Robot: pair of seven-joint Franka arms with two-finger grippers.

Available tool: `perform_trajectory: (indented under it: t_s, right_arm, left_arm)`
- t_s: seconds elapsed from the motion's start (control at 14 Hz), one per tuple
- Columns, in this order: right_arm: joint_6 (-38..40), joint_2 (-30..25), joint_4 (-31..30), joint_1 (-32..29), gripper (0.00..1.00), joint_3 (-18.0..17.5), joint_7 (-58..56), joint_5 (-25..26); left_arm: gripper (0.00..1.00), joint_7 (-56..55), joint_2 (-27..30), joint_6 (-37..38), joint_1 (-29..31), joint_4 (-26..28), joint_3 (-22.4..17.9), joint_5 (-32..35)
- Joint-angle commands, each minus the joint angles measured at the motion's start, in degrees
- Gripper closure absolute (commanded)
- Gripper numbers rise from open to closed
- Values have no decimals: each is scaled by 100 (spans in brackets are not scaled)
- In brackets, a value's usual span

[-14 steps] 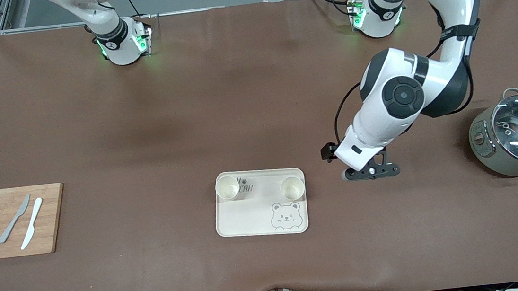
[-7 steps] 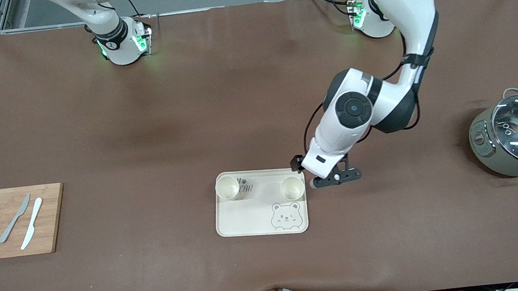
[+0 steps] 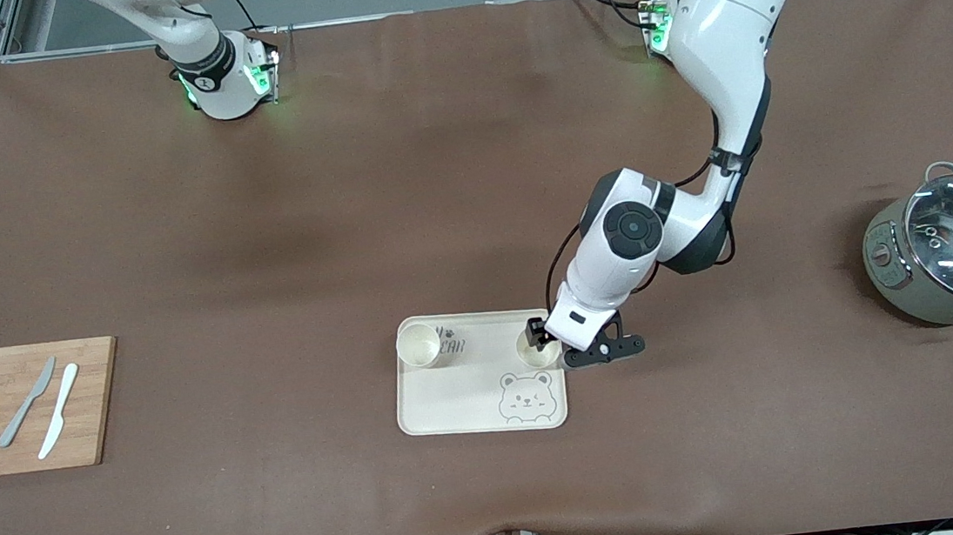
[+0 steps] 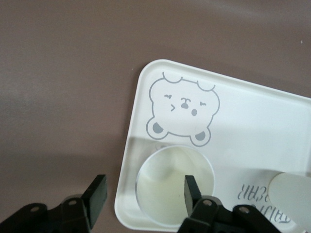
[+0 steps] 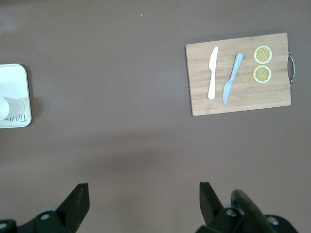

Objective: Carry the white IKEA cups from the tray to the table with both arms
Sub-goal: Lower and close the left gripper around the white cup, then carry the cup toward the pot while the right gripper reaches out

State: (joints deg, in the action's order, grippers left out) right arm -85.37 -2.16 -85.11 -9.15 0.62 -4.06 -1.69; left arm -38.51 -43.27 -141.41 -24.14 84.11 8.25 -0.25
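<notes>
A: Cream-white, both of your cups, and both stand upright on the bear tray (image 3: pixel 455 409), along the tray edge that is farther from the front camera.

B: Which cup is which for you?

A: One cup (image 3: pixel 418 345) is at the tray corner toward the right arm's end of the bench, touching nothing. The other cup (image 3: pixel 534 351) is at the corner toward the left arm's end, above the printed bear face.

B: And where is my left gripper?

A: Your left gripper (image 4: pixel 143 194) is down at this second cup. In the left wrist view you see one finger (image 4: pixel 191 190) inside the cup (image 4: pixel 167 187) and the other finger outside its wall, over the brown bench. The jaws are spread around the wall with a gap; you cannot see that they pinch it.

B: The right gripper?

A: Your right gripper (image 5: pixel 144 203) waits high over bare brown bench (image 3: pixel 290 513), its jaws spread wide and holding nothing. In its wrist view you see the wooden cutting board (image 5: pixel 239 74) with two knives and two lemon slices, and one end of the tray.

B: Anything else on the bench?

A: A grey-green pot (image 3: pixel 947 253) with a glass lid stands at the left arm's end, well apart from the tray.
</notes>
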Motion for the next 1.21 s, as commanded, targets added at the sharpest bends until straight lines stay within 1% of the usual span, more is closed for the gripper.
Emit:
perform_trajectory:
  t_s: [0.0, 0.07, 0.14, 0.29, 0.36, 0.43, 0.79, 0.86, 1.0, 1.14]
  right_arm:
    - [38, 49, 65, -131, 0, -79, -15, -113]
    - [47, 58, 65, -131, 0, -79, -16, -113]
    - [47, 49, 65, -131, 0, -79, -16, -113]
    - [47, 58, 65, -131, 0, -79, -16, -113]
    - [47, 66, 56, -122, 0, -79, -7, -113]
    - [30, 127, 56, -105, 0, -79, -15, -121]
    - [3, 242, 74, -78, 0, -79, -16, -121]
    - [-40, 321, 74, -52, 0, -88, -16, -156]
    - [-50, 654, 91, -17, 0, -114, -33, -183]
    - [-338, 813, 83, 18, 0, -123, -16, -279]
  left_arm:
    - [33, -33, -112, -98, -38, -105, -25, -54]
    - [41, -25, -112, -98, -65, -96, -25, -54]
    - [52, -25, -112, -98, -65, -62, -25, -46]
    - [83, -33, -155, -98, -74, -44, -25, -54]
    - [96, -33, -182, -98, -117, -44, -25, -54]
    - [100, -103, -191, -98, -144, -44, -25, -63]
    - [100, -200, -51, -19, -109, -52, -69, -19]
    - [100, -192, 80, 164, -65, -52, -69, -10]
    - [100, -174, 527, 752, 22, -61, -87, -10]
    - [100, -148, 985, 1358, 259, -53, -69, -1]
